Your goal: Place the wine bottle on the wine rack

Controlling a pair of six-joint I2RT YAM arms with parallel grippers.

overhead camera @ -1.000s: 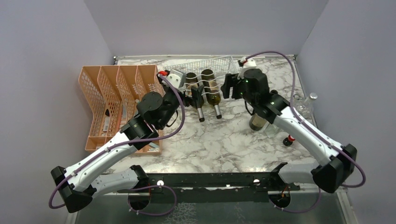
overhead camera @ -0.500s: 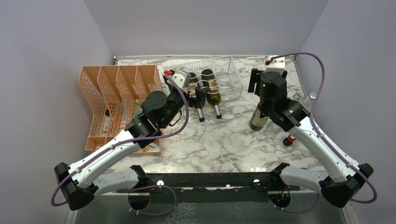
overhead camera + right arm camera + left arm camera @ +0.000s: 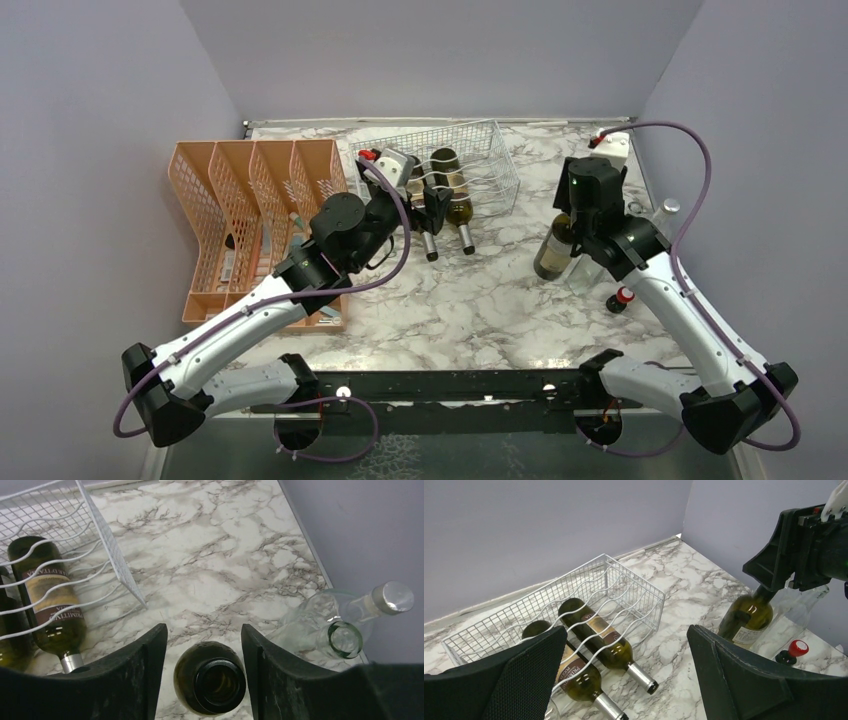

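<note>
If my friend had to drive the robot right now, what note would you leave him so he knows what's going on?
Left pincer: open, empty, hovering beside the rack.
Right pincer: open, either side of the neck of the upright green bottle, not gripping it yet.
Done: two bottles lie in the rack.
Left to do: grip the upright green bottle, lift it and lay it in a free cradle.

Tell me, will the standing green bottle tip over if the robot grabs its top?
Maybe: the standing green bottle is tall on a narrow base, so a sideways nudge could tip it. Its glass looks smooth, so it is probably slippery.
</note>
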